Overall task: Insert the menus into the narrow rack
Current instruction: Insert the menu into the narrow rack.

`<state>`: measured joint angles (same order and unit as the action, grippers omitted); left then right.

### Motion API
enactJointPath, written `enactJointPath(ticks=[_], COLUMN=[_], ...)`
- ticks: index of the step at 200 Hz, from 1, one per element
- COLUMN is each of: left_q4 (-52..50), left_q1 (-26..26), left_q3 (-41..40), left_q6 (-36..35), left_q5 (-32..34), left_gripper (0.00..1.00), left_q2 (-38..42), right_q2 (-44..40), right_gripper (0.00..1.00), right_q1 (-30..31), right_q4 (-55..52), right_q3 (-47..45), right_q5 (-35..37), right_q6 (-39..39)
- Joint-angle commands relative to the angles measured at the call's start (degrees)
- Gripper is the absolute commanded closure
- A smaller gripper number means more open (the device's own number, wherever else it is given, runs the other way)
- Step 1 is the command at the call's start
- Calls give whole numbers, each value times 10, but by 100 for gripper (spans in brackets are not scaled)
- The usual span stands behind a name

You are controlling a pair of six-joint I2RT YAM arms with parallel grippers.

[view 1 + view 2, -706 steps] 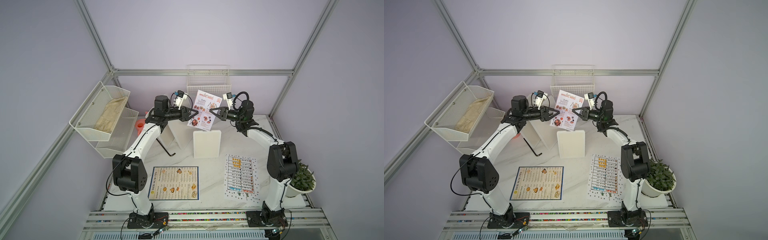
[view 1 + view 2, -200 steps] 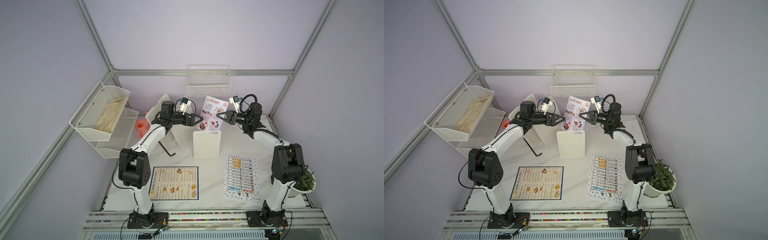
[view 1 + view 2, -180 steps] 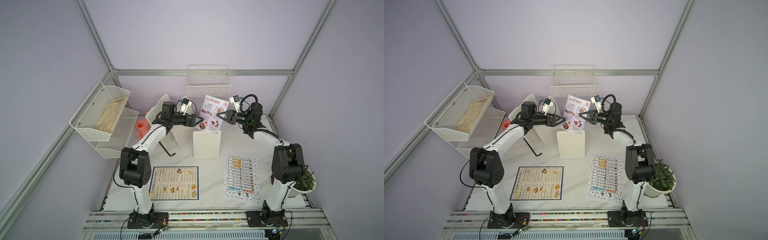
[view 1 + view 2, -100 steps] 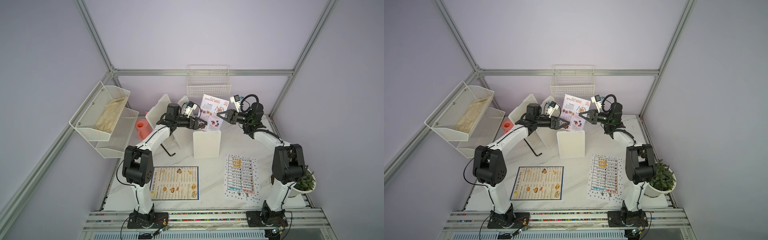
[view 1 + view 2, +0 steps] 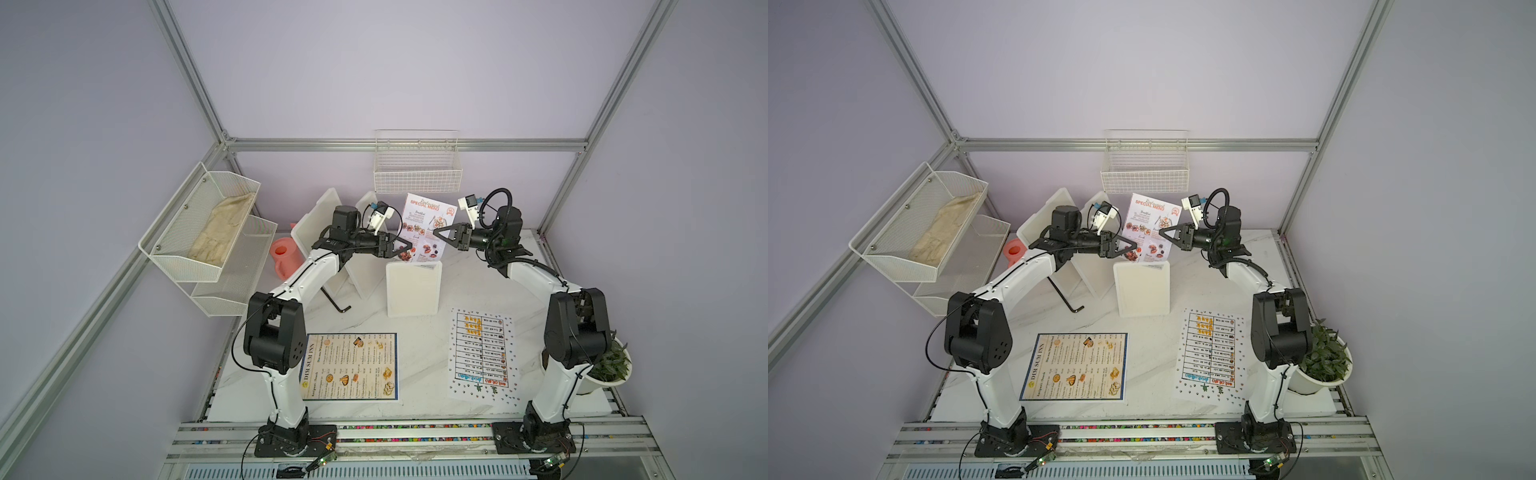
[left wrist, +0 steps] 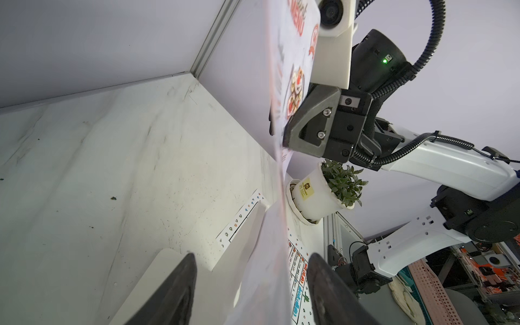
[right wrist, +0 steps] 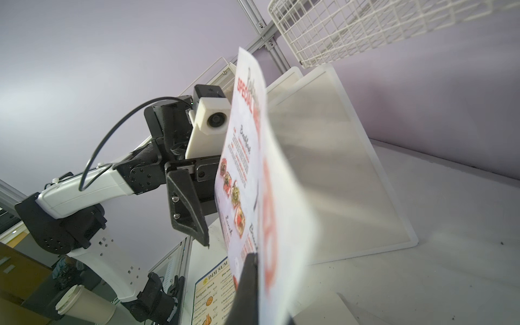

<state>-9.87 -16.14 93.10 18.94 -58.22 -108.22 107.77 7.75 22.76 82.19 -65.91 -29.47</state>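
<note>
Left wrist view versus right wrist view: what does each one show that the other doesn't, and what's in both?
Only the left wrist view: the potted plant, the dotted table sheet and the right arm. Only the right wrist view: the wire basket, the DIM SUM INN menu, the leaning white boards and the left arm. Both: the Special Menu card, the right gripper shut on it, the open left gripper straddling its edge, and the marble table.

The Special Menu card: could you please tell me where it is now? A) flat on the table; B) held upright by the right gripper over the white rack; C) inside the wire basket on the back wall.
B: the right gripper is shut on the Special Menu card, which stands upright just above the white rack.
</note>
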Motion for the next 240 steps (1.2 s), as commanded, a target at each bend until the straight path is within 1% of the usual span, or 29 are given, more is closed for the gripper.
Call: enactJointPath(ticks=[1,9,22,46,80,127,155,190,240], left_q4=[22,21,20,20,20,20,20,20,20], left_q1=[2,1,2,3,3,3,3,5,9], left_q3=[13,15,19,25,25,21,15,1,-24], left_q6=[-3,-1,1,5,8,8,8,6,4], left_q5=[-8,-6,-5,-7,-9,-12,-7,-3,-1], left_gripper=[34,31,29,28,31,41,44,44,42], left_q2=[34,32,29,22,18,24,30,37,56], right_q2=[-20,-21,-22,-23,-12,-6,-1,5,12], right_gripper=[100,100,100,100,100,100,100,100,100], right_q1=[-3,-3,-3,-3,-1,5,8,14,22], right_q4=[-11,-11,-11,1,16,3,-4,-6,-8], right_q3=[18,19,21,23,27,28,31,33,37], right_q5=[19,28,40,56,51,49,46,37,20], right_q6=[15,15,15,5,-14,-5,-1,3,6])
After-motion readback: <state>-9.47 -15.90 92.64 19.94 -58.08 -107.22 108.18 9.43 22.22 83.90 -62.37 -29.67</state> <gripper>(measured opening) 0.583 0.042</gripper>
